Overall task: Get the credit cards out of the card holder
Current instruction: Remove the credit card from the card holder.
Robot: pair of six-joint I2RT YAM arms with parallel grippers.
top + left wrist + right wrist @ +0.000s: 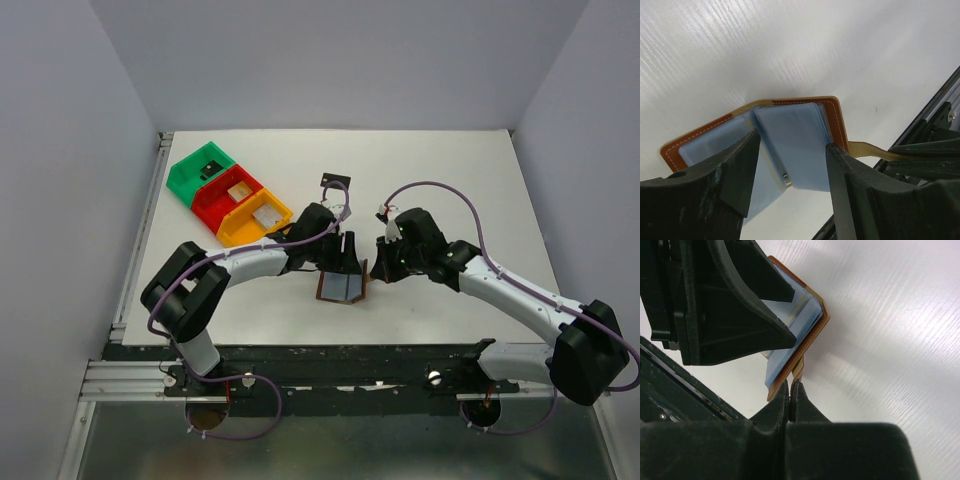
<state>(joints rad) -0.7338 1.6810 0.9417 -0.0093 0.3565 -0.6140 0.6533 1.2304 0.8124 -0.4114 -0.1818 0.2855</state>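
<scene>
Pinching the tab (798, 369) with its pressed-together right end effector (791, 386), the robot seemingly anchors the open card holder (343, 285) at six o'clock on the bench (450, 180) so the spread left end effector (792, 144) can straddle the blue pockets (790, 125), no cards showing.

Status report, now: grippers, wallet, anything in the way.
Left gripper open, astride the wallet at its blue pockets. Right gripper shut on the tab. Wallet spread open. Nothing in the way; bins well off to the left.
</scene>
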